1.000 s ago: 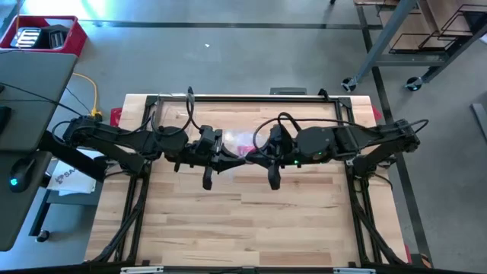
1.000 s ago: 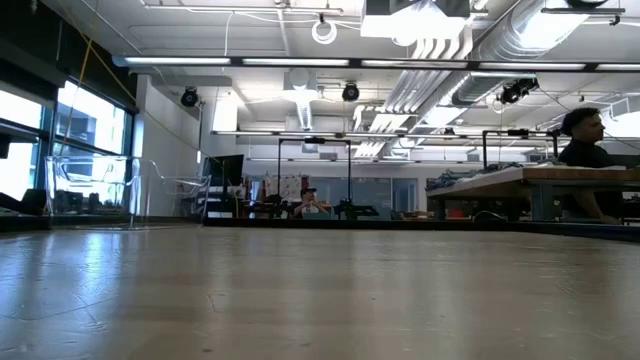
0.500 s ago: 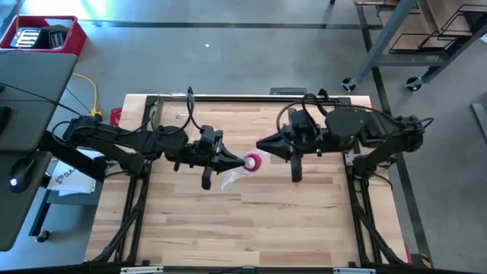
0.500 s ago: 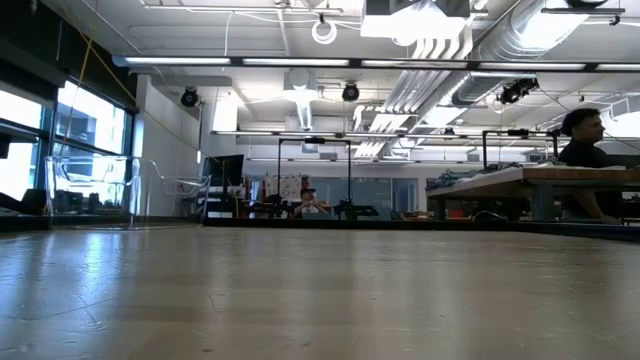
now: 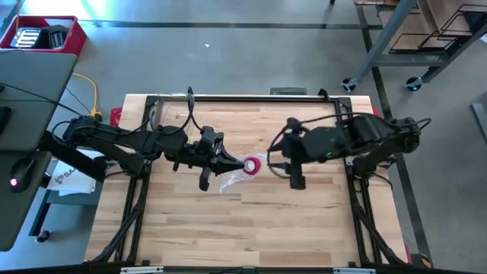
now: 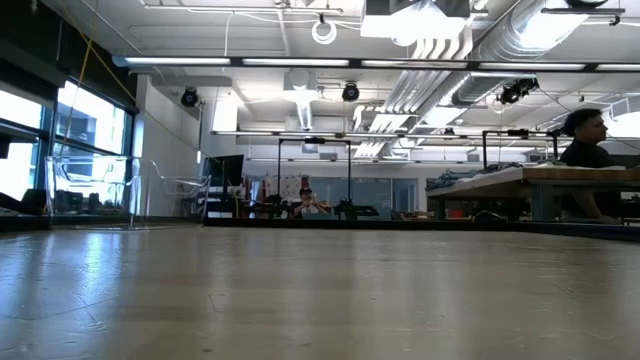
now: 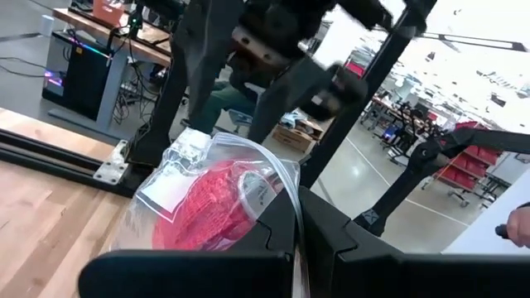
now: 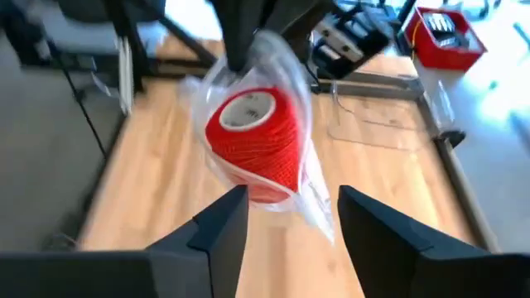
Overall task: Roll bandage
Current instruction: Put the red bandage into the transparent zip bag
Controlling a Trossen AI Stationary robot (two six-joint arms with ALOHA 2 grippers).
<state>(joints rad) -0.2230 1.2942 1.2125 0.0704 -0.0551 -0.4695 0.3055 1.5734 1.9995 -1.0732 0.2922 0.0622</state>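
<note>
The left gripper (image 5: 232, 160) is pinching a clear plastic bag (image 5: 232, 176) between its closed fingers, holding it up over the middle of the wooden table (image 5: 251, 228), and the bandage (image 5: 252, 163), a red roll, is sitting inside that bag (image 7: 207, 199). The right gripper (image 5: 274, 162) is hanging just beside the roll with its fingers (image 8: 219, 228) spread apart and nothing between them, the bagged roll (image 8: 252, 141) showing just beyond the gap.
</note>
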